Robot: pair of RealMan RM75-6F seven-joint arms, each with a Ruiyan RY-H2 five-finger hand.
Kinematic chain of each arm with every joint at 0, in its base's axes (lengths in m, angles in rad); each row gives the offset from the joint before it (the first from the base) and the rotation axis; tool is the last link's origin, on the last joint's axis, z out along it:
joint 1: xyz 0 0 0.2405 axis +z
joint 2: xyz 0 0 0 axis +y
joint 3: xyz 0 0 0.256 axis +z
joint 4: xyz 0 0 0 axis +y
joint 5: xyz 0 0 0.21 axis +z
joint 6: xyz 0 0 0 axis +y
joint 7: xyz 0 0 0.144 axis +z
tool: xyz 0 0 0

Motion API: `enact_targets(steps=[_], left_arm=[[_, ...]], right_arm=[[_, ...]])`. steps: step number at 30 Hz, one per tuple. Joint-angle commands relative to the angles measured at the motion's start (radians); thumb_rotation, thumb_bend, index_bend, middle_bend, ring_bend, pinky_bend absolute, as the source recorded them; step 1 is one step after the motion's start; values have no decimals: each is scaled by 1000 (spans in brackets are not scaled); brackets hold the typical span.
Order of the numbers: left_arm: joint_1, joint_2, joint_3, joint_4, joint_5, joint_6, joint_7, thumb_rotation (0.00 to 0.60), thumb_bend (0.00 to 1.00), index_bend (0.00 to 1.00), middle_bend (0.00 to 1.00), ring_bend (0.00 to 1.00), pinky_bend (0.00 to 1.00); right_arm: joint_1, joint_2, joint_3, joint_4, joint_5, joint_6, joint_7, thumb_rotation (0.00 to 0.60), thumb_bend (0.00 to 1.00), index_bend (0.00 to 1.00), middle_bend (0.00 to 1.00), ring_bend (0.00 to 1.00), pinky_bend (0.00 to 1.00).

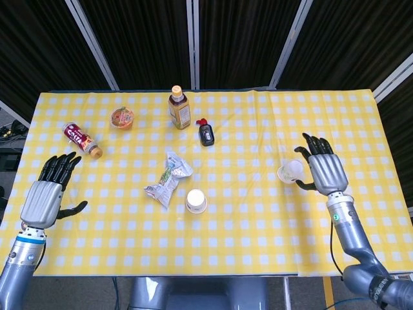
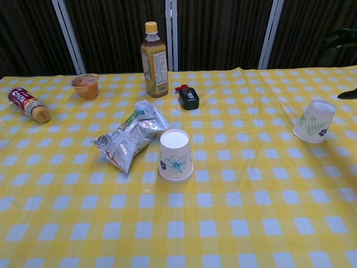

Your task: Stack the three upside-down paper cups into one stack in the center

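Observation:
Two upside-down white paper cups with flower prints show. One cup (image 1: 197, 201) (image 2: 175, 156) stands near the table's middle, beside the snack bag. The other cup (image 1: 290, 171) (image 2: 314, 121) stands to the right. My right hand (image 1: 323, 168) hovers just to the right of that cup with its fingers spread and holds nothing; only dark fingertips (image 2: 341, 39) enter the chest view at the top right. My left hand (image 1: 46, 193) hangs open over the table's left edge, far from both cups. I see no third cup.
A crumpled snack bag (image 1: 168, 179) (image 2: 130, 140) lies left of the middle cup. Behind stand a tea bottle (image 1: 179, 108) (image 2: 154, 58), a small black object (image 1: 206, 134) (image 2: 188, 97) and a jelly cup (image 1: 122, 117) (image 2: 85, 85). A small bottle (image 1: 81, 140) (image 2: 25, 103) lies at the far left.

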Motion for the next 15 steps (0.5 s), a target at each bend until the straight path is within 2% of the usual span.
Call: enact_targets(steps=[1, 15], left_arm=[[7, 4, -9, 1, 6, -8, -7, 600, 185, 21, 0, 0, 0], [28, 5, -40, -1, 27, -46, -1, 600, 185, 21, 0, 0, 0]], right_arm=[[66, -53, 11, 45, 108, -56, -85, 600, 90, 275, 0, 0, 0], [146, -93, -32, 136, 270, -141, -168, 600, 134, 284, 0, 0, 0]])
